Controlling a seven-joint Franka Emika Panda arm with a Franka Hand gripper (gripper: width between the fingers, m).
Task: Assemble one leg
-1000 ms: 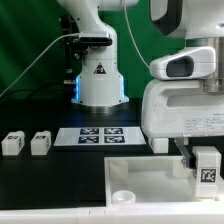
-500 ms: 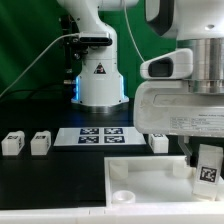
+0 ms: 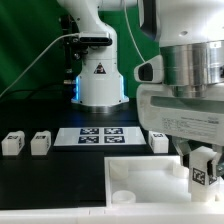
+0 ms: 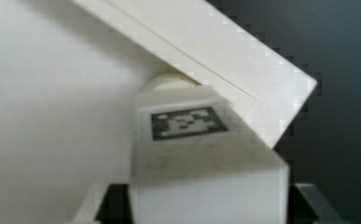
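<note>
My gripper (image 3: 201, 170) is shut on a leg (image 3: 201, 167), a small white block with a marker tag on its face, at the exterior view's right. It holds the leg upright over the near right corner of the large flat white panel (image 3: 140, 183). In the wrist view the held leg (image 4: 195, 150) fills the middle between my dark fingers (image 4: 102, 203), its tip at the panel's corner (image 4: 248, 60). Two more legs (image 3: 13, 143) (image 3: 40, 143) lie at the exterior view's left, and another leg (image 3: 158, 141) lies behind my gripper.
The marker board (image 3: 98, 136) lies flat behind the panel. The robot base (image 3: 100, 80) stands at the back with cables. A round socket (image 3: 122, 195) shows at the panel's near left corner.
My gripper and the held leg have shifted slightly to the exterior view's left, and the wrist has turned. The other legs have not moved.
</note>
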